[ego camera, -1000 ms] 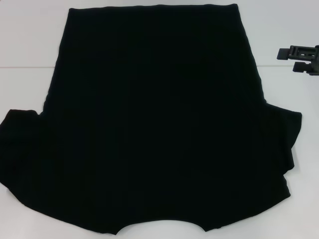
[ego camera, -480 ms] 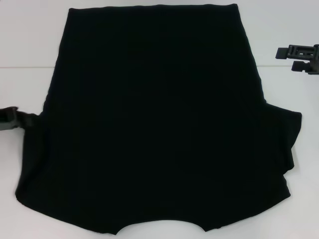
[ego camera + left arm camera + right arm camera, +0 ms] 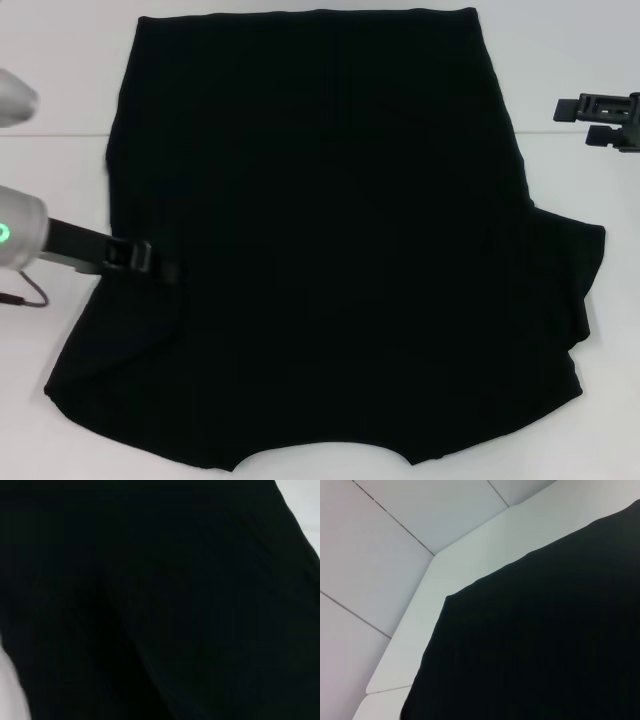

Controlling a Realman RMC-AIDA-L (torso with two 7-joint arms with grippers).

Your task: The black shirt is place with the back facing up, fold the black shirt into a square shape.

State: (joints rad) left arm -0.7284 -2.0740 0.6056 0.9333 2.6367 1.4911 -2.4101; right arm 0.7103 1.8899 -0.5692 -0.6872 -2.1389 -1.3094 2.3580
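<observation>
The black shirt lies flat on the white table and fills most of the head view. No lettering shows. Its left sleeve is folded in over the body, while the right sleeve still sticks out. My left gripper reaches in from the left, over the shirt's left side at mid height, shut on the folded-in sleeve cloth. My right gripper hangs open and empty to the right of the shirt. Black cloth fills the left wrist view. The right wrist view shows a shirt corner.
Bare white table shows to the left and right of the shirt and beyond its far edge. The table's edge and pale floor tiles show in the right wrist view. A thin cable hangs under my left arm.
My left arm has come in from the left, pulling the left sleeve to the right, onto the shirt's body. The sleeve no longer sticks out at the left. The right gripper has not moved.
</observation>
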